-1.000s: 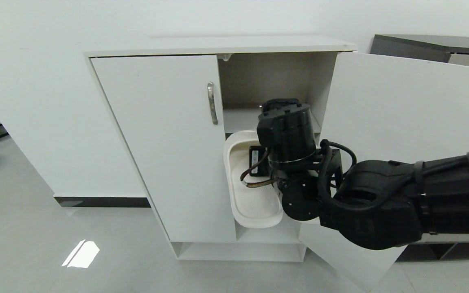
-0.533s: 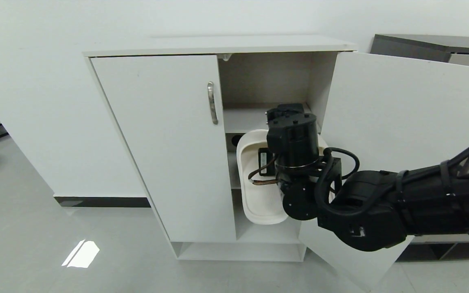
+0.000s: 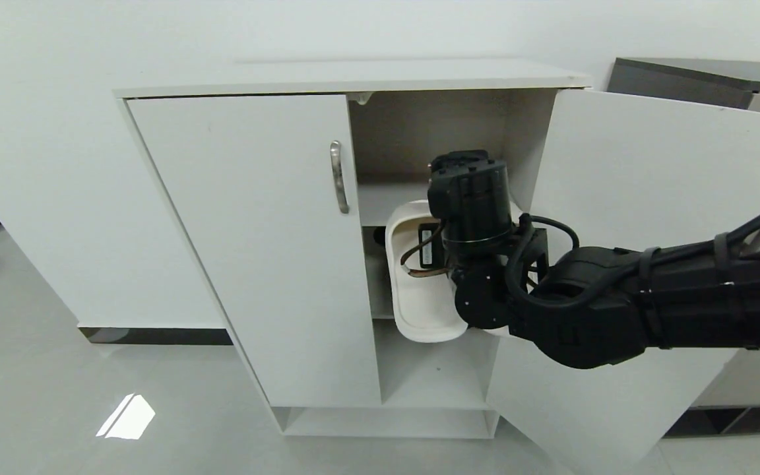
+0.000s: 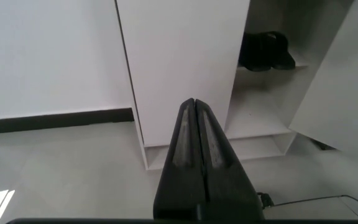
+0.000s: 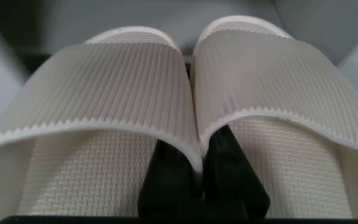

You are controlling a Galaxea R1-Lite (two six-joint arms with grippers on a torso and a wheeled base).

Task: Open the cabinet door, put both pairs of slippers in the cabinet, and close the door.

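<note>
The white cabinet (image 3: pixel 353 76) has its left door (image 3: pixel 254 251) closed and its right door (image 3: pixel 624 198) swung wide open. My right arm is extended into the opening, holding a pair of white slippers (image 3: pixel 419 310) at the height of the middle shelf, toes inward. In the right wrist view my right gripper (image 5: pixel 199 177) is shut on the two touching inner edges of the white slippers (image 5: pixel 104 93). A pair of black slippers (image 4: pixel 266 50) lies on a shelf inside the cabinet. My left gripper (image 4: pixel 194 109) hangs low in front of the cabinet, shut and holding nothing.
The closed door carries a metal handle (image 3: pixel 336 177). The open right door stands close beside my right arm. A grey cabinet (image 3: pixel 683 72) is behind on the right. Bare grey floor (image 3: pixel 90 396) spreads to the left.
My right arm has carried the white slippers deeper into the cabinet opening. The head camera has also shifted, with the cabinet now slightly nearer.
</note>
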